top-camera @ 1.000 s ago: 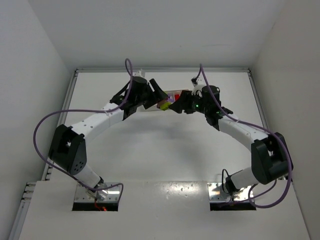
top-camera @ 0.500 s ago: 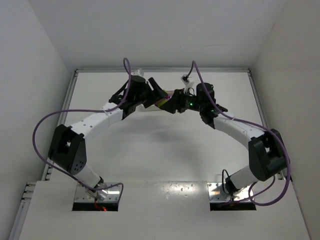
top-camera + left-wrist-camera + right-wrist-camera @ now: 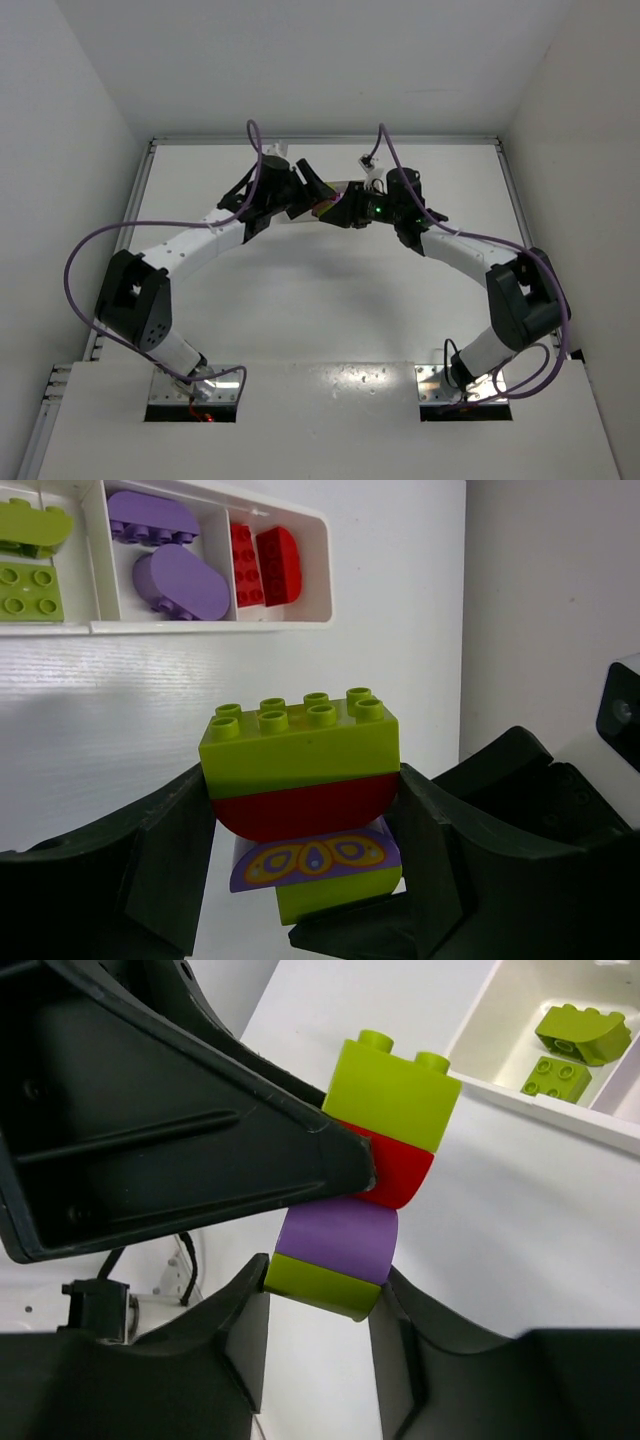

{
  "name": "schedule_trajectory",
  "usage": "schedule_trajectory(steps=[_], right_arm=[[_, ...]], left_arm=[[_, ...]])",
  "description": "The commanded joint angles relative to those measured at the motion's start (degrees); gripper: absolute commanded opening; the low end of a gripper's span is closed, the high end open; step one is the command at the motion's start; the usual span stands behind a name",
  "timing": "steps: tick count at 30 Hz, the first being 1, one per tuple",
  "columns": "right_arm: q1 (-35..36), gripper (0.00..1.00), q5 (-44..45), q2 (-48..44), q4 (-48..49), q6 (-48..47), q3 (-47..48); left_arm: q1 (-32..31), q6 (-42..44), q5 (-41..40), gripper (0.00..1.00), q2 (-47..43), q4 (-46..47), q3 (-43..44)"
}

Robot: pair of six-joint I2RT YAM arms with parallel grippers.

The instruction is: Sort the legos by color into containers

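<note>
Left tool [image 3: 305, 820] and right tool [image 3: 322, 1305] both clamp one glossy, studded brick stack [image 3: 300, 750].

Arms: the left arm [image 3: 190, 245] and the right arm [image 3: 465, 258] are white tubes with chunky black joints.
Cables: a purple cable [image 3: 68, 272] loops out beside each arm, above the near edge of the bench [image 3: 320, 300].
Bases: shiny metal plates [image 3: 160, 408] sit at that near edge. Red wires show at the left one.
Light: a tiny green dot [image 3: 380, 210] glows on the right wrist, far from that edge.
Tools: the left tool [image 3: 305, 830] and the right tool [image 3: 320, 1300] are black, with thick plastic fingers.
</note>
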Motion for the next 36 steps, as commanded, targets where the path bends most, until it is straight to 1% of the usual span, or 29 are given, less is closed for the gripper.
schedule_trajectory(steps=[1,3,4,5,6,7,12,17,19,25,27,29,31,32,36], right_arm=[[-0.6,0.31,1.56,0.58,4.67,1.46,3.0],[-0.6,0.22,1.56,0.58,4.67,1.46,3.0],[-0.6,0.12,1.56,0.58,4.67,1.46,3.0],[-0.6,0.07,2.08,0.58,4.67,1.46,2.47],[-0.6,0.02,2.08,0.58,4.67,1.46,2.47],[-0.6,0.0,2.08,-0.29,4.67,0.24,2.47],[-0.6,0.0,0.16,-4.6,3.09,-3.72,-1.22],[-0.07,0.0,-1.69,-9.26,-0.33,-9.42,-4.83],[-0.07,0.0,-2.22,-11.19,-2.17,-12.32,-6.31],[-0.07,0.0,-3.27,-14.44,-6.13,-16.21,-7.37],[-0.6,0.0,-3.28,-15.15,-7.45,-17.61,-7.9],[-0.6,0.0,-0.05,-16.38,-9.56,-19.71,-7.9],[-1.22,0.0,2.86,-16.39,-10.09,-20.42,-7.9],[-2.43,0.0,5.75,-16.39,-10.87,-20.43,-7.03],[-4.2,0.0,7.36,-12.62,-10.88,-22.71,-3.43]], left_arm=[[0.09,-0.43,2.25,0.0,-3.67,2.29,-0.64],[0.09,-0.43,1.73,0.0,-4.19,2.29,-1.16],[0.09,-0.43,1.73,0.0,-4.19,2.29,-1.16],[0.09,-0.43,1.2,0.0,-4.19,2.29,-1.16],[0.09,-0.43,0.33,0.0,-4.72,1.68,-1.16],[0.09,-0.43,0.32,0.0,-4.72,1.68,-1.16],[2.02,0.09,-1.52,0.0,-4.72,1.68,-1.16],[5.18,1.15,-1.53,0.0,-4.72,1.68,-0.56],[5.19,1.15,-1.53,0.0,-4.72,1.68,-0.55],[5.19,1.15,-2.05,0.0,-4.72,1.68,-0.55],[5.19,2.81,-2.05,0.0,-4.72,1.15,-0.55],[5.19,3.78,-2.05,0.0,-5.34,-0.77,-1.07],[5.19,4.49,-2.75,0.0,-6.74,-0.78,-2.65],[5.19,5.27,-3.28,0.0,-7.87,-1.48,-3.27],[5.71,7.56,-5.66,0.0,-9.55,-1.49,-5.64]])
